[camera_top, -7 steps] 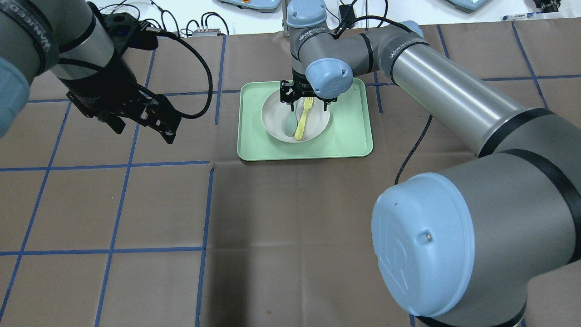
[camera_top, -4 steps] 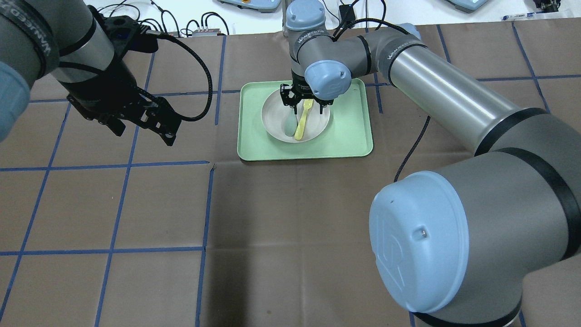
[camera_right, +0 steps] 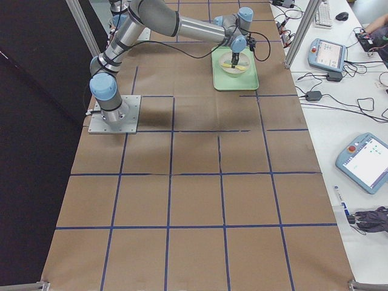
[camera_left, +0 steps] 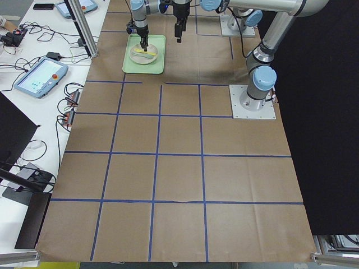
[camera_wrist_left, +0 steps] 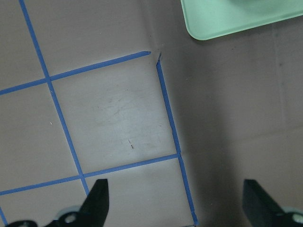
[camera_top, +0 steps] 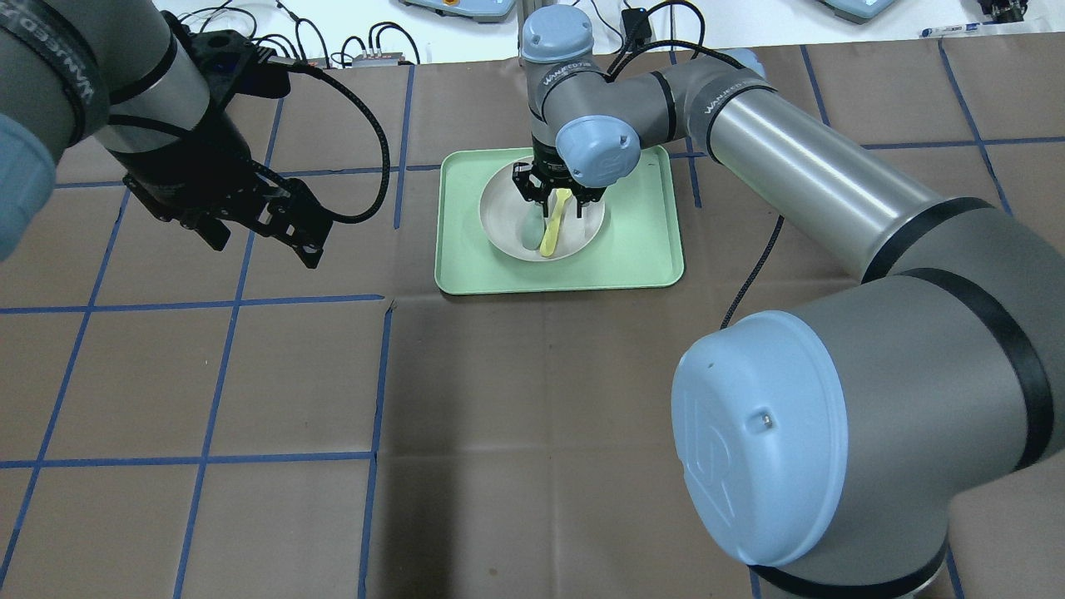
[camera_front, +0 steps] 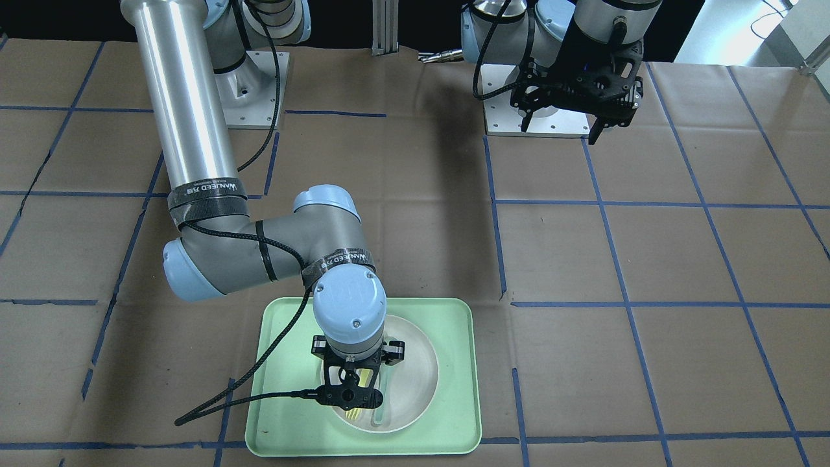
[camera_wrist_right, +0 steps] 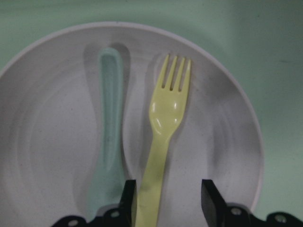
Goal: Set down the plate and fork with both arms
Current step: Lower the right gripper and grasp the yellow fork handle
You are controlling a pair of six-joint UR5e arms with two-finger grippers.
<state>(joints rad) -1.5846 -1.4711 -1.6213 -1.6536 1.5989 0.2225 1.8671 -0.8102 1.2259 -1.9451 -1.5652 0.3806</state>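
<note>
The off-white plate [camera_top: 503, 225] lies in a mint-green tray [camera_top: 641, 241]. On the plate the pale-yellow fork [camera_top: 552, 229] rests beside a grey-green spoon [camera_top: 529, 229]. My right gripper [camera_top: 559, 198] is low over the plate's far side and open. In the right wrist view its fingers [camera_wrist_right: 210, 201] stand on either side of the fork's [camera_wrist_right: 163, 123] handle without touching it; the spoon [camera_wrist_right: 110, 118] is just outside the other finger. My left gripper [camera_top: 266, 245] hovers open and empty above the table, left of the tray.
Brown paper with blue tape lines covers the table [camera_top: 499, 416]. The tray's corner [camera_wrist_left: 227, 19] shows at the top of the left wrist view. The right arm's elbow [camera_front: 194, 272] hangs over the table beside the tray. Cables and control pendants lie beyond the far edge.
My right gripper has come down closer to the plate and now straddles the fork's handle, hiding its tines from overhead. The left gripper has barely moved.
</note>
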